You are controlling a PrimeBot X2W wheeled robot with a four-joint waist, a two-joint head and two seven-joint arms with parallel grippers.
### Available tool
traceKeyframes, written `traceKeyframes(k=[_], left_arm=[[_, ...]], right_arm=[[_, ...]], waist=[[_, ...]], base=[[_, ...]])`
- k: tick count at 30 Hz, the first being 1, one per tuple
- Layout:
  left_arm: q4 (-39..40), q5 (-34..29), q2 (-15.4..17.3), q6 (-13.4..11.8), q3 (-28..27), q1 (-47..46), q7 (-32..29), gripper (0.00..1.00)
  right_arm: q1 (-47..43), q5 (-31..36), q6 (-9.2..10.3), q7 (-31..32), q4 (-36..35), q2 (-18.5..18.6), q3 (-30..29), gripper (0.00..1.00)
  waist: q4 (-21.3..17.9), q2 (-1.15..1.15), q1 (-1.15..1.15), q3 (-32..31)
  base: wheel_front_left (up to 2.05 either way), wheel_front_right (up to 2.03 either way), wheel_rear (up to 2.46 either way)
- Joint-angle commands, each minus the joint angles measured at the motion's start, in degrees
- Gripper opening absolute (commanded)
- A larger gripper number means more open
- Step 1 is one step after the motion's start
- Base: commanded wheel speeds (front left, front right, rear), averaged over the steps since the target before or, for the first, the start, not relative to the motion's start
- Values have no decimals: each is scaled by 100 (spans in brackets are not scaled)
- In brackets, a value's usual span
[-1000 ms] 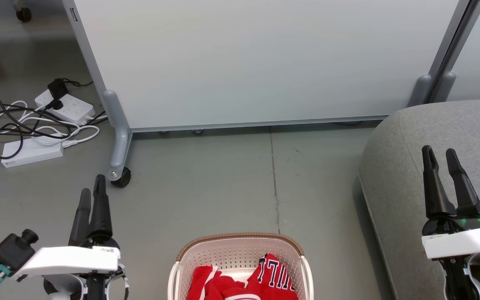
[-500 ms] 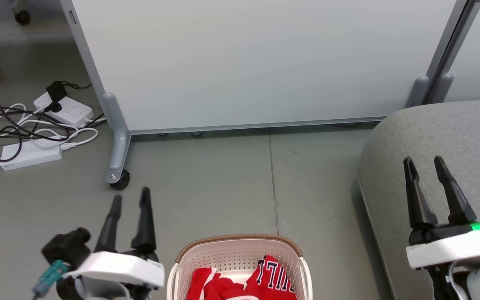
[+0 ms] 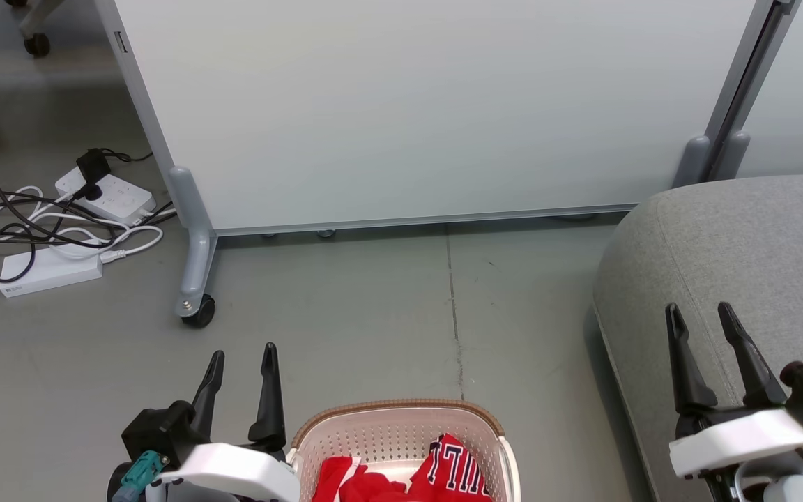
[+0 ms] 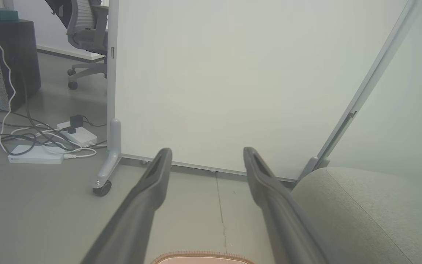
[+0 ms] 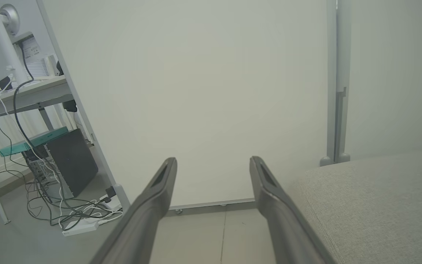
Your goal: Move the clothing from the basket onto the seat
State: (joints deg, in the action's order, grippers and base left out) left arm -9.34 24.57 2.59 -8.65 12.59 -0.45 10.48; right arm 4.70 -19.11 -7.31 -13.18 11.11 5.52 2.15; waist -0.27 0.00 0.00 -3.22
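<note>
1. The basket [image 3: 396,406] sits on the floor [image 3: 373,307] at the very bottom of the head view. Its near part is cut off by the picture's edge. The red clothing [image 3: 454,467] lies bunched up inside it, below the brown rim.
2. The left claw [image 3: 243,350] is just beside the basket's left side. Its two fingers are spread wide apart and hold nothing.
3. The right claw [image 3: 698,307] is well off to the right, by the rounded left edge of the grey seat [image 3: 764,237]. Its fingers are wide apart too, with nothing between them.
4. A strip of floor lies between the basket and the seat's side.
5. Past the basket the floor is open. One thin line [image 3: 453,300] runs away from near the basket's far rim.
6. The open floor ends at a tall white board [image 3: 408,104] that stands right across the view. One grey leg of it has a black wheel [image 3: 201,311], out beyond the left claw.
7. Far to the left, white plug boxes [image 3: 105,183] and tangled cords [image 3: 60,224] lie on the floor.
</note>
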Motion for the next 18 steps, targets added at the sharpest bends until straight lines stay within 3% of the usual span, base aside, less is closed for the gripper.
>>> traceKeyframes(k=[1, 18], left_arm=[[53, -145, 28, -51, 16, -11, 49, 100], [-19, -688, 35, -174, 108, 93, 248, 100]], right_arm=[[-32, 206, -21, -54, 58, -6, -57, 100], [-35, 1014, -24, -120, 372, -136, -138, 100]], waist=[[-5, 0, 0, -7], [-108, 0, 0, -47]], base=[[0, 0, 0], [0, 0, 0]])
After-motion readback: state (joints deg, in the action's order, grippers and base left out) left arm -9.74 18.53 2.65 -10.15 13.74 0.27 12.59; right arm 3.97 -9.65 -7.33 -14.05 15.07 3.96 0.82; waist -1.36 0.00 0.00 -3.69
